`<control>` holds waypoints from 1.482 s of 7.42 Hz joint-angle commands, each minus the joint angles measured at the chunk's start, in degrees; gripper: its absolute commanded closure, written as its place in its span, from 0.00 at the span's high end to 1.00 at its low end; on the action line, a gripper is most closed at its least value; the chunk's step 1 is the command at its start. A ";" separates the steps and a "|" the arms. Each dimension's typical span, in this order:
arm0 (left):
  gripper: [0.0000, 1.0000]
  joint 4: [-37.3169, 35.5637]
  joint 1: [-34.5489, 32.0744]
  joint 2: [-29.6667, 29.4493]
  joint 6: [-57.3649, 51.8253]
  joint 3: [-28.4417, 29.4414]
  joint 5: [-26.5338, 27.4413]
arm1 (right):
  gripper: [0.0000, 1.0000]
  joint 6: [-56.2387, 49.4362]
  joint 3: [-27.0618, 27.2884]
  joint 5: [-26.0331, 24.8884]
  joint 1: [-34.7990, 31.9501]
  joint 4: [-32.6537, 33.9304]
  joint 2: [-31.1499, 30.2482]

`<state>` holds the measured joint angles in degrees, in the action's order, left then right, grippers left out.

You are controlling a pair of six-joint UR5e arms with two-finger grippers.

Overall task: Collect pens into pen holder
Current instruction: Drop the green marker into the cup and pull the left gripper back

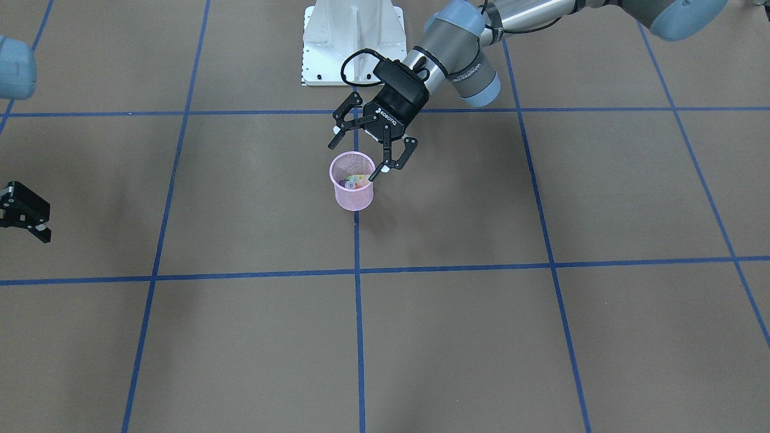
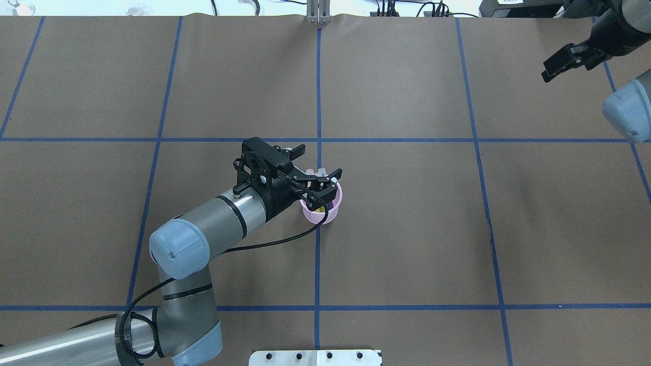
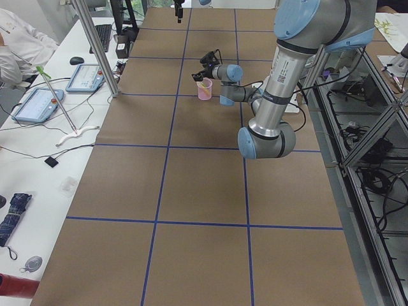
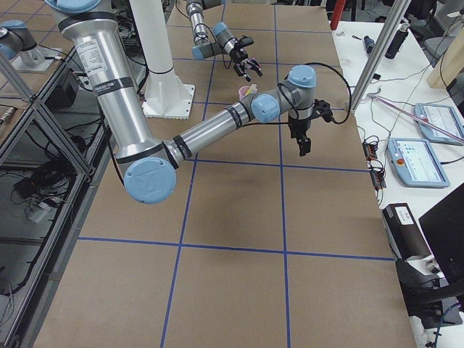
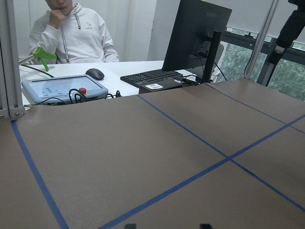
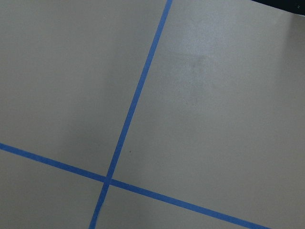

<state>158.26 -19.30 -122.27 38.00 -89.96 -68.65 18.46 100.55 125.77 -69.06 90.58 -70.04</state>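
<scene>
The white base plate sits nearest the robot, at the near edge of the tabletop. The left arm comes in from 7 o'clock in the overhead view and slants toward the middle. The left tool hangs over the pen holder with its jaws spread wide, gripping nothing. One finger lies past the rim at about 11 o'clock of the cup, and the other is over the rim at about 1 o'clock. Whether that finger touches the rim cannot be told.

The pink mesh holder stands upright on the central blue tape line, just on the near side of a crossing line. The pens lie inside it. Purple and orange-yellow show through the mouth, but their number is unclear.

The right tool is farther off, at 2 o'clock from the cup and well apart from it, above the far right corner. Whether it is open or closed cannot be told.

Beyond the far edge are a keyboard, a dark monitor and a seated person in a white hoodie.
</scene>
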 commanded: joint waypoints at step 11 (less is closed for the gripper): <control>0.99 -52.40 -54.20 27.75 -42.90 -14.11 -65.26 | 1.00 -18.97 -1.41 5.89 -16.19 -0.49 -19.85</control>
<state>109.64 -65.22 -99.09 7.12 -104.78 -129.06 1.25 98.82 131.17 -83.76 90.09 -86.91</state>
